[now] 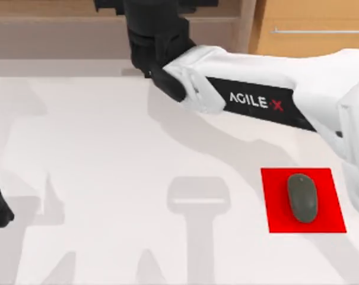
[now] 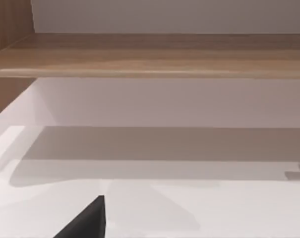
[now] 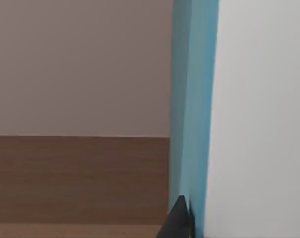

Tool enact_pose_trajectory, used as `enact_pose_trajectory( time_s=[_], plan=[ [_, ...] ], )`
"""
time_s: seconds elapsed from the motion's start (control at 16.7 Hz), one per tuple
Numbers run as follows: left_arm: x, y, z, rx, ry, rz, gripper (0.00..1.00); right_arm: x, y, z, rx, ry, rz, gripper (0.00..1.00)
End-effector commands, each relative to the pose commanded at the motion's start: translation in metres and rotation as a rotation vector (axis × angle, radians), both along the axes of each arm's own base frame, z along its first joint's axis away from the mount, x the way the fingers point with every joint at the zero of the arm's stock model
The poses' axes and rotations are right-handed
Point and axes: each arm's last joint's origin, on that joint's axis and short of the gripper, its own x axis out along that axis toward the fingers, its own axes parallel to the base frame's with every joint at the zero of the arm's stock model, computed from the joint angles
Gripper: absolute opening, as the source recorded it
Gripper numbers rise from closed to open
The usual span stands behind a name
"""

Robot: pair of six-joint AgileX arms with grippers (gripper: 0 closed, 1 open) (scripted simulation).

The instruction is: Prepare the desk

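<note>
The desk (image 1: 108, 178) is a wide white tabletop. Along its far edge runs a light-wood shelf unit (image 1: 60, 27), and at the far right corner sits a light-wood drawer (image 1: 313, 29) with a thin silver bar handle (image 1: 318, 30). Near the right edge, toward the near side, a small red mat (image 1: 330, 184) lies flat on the surface, with a dark grey object, probably a computer mouse (image 1: 302, 198), resting on it.
</note>
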Motion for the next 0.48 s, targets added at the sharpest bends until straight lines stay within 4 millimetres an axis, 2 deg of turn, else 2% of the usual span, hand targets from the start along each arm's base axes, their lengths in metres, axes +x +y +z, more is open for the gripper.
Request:
enact_pose_trajectory(
  time_s=[0.24,0.48],
  plan=[
    [0.000,0.000,0.000,0.000,0.000,0.000,1.00,-0.016,0.000,0.005,-0.001,0.001,-0.002,0.00],
    [0.000,0.000,0.000,0.000,0.000,0.000,1.00,-0.015,-0.002,0.004,-0.001,0.003,-0.005,0.00]
  ],
)
